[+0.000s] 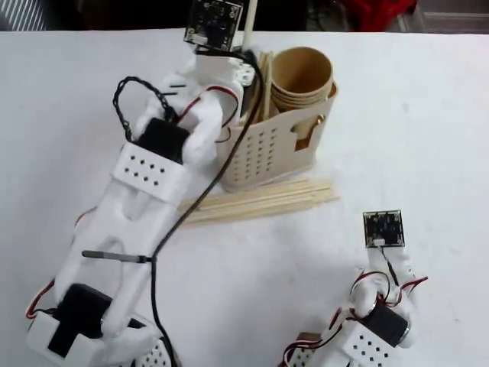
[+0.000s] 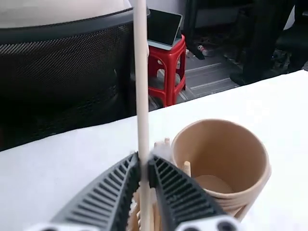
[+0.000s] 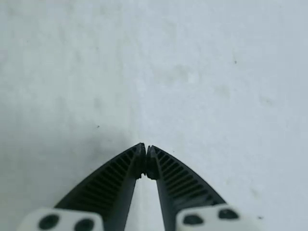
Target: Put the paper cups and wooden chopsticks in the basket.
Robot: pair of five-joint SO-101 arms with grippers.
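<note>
A cream perforated basket [image 1: 269,149] stands at the back of the white table, with stacked paper cups [image 1: 302,76] in it. The same cups [image 2: 222,166] appear in the left wrist view beside several chopsticks standing in the basket. My left gripper [image 2: 144,161] is shut on a wooden chopstick [image 2: 141,77] held upright over the basket's left side [image 1: 249,19]. More wooden chopsticks [image 1: 263,200] lie flat on the table in front of the basket. My right gripper [image 3: 145,155] is shut on nothing, low over bare table near the front right [image 1: 382,229].
The left arm [image 1: 153,199] stretches diagonally from the front left to the basket, trailing a black cable [image 1: 164,229]. Off the table's far edge are a black mesh chair [image 2: 62,67] and a red stool [image 2: 166,67]. Bare table lies right of the basket.
</note>
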